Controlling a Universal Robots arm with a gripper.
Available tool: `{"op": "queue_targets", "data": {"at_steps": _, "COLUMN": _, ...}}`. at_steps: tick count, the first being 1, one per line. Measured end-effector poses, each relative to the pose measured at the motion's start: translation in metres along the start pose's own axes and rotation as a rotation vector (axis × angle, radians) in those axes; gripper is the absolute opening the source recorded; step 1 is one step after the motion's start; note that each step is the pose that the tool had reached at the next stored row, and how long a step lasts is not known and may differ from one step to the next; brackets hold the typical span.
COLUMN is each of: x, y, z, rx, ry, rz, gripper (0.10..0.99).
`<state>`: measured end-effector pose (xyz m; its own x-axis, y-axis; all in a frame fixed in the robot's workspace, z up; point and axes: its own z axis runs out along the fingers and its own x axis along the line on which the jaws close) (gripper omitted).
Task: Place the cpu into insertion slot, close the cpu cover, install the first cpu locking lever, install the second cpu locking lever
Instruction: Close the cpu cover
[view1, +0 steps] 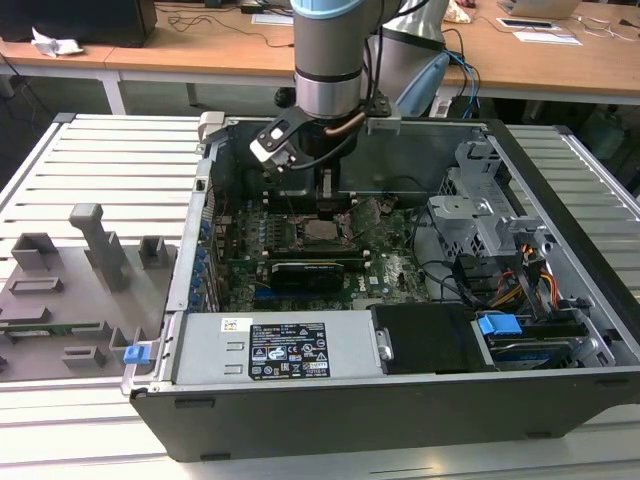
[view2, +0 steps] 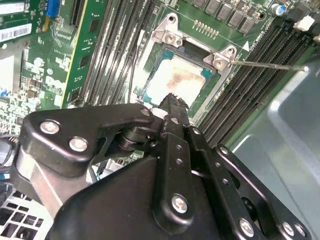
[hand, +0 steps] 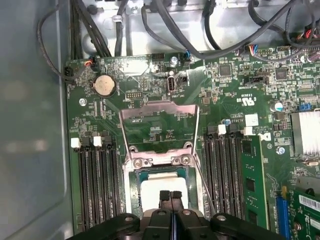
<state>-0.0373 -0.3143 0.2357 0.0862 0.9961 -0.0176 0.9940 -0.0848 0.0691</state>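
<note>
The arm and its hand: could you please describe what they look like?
The arm is a grey cylinder with a light-blue band and silvery wrist ring; a brownish cable loops beside it. The hand is black, its linked bars fastened by silver screws.

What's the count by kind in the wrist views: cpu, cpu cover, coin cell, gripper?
cpu: 1
cpu cover: 1, flipped open
coin cell: 1
gripper: 1, shut, just over the cpu
Total: 4
</note>
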Motion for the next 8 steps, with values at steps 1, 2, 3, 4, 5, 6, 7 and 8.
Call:
{"op": "queue_targets", "data": {"at_steps": 1, "x": -0.0001, "y": 0.0008, "z": -0.0082, "rx": 0.0, "ry": 0.0, "rz": 0.0, "gripper": 0.106}}
{"op": "queue_targets", "data": {"at_steps": 2, "x": -0.0003, "y": 0.0018, "z": -0.0214, "rx": 0.0, "ry": 0.0003, "rz": -0.001, "gripper": 0.106}}
{"op": "queue_targets", "data": {"at_steps": 3, "x": -0.0003, "y": 0.0018, "z": -0.0223, "rx": -0.001, "ry": 0.004, "rz": -0.055, "gripper": 0.106}}
{"op": "queue_targets", "data": {"at_steps": 4, "x": -0.0003, "y": 0.0018, "z": -0.0222, "rx": -0.002, "ry": 0.0065, "rz": -0.09, "gripper": 0.106}}
{"op": "queue_targets", "data": {"at_steps": 5, "x": -0.0002, "y": 0.0025, "z": -0.0219, "rx": -0.001, "ry": 0.0094, "rz": -0.134, "gripper": 0.106}}
{"op": "queue_targets", "data": {"at_steps": 6, "x": -0.0002, "y": 0.0032, "z": -0.0218, "rx": -0.001, "ry": 0.0099, "rz": -0.142, "gripper": 0.106}}
{"op": "queue_targets", "data": {"at_steps": 7, "x": 0.0, "y": 0.0051, "z": -0.0217, "rx": 0.001, "ry": 0.0103, "rz": -0.147, "gripper": 0.106}}
{"op": "queue_targets", "data": {"at_steps": 8, "x": 0.0004, "y": 0.0093, "z": -0.0214, "rx": 0.003, "ry": 0.0105, "rz": -0.151, "gripper": 0.106}}
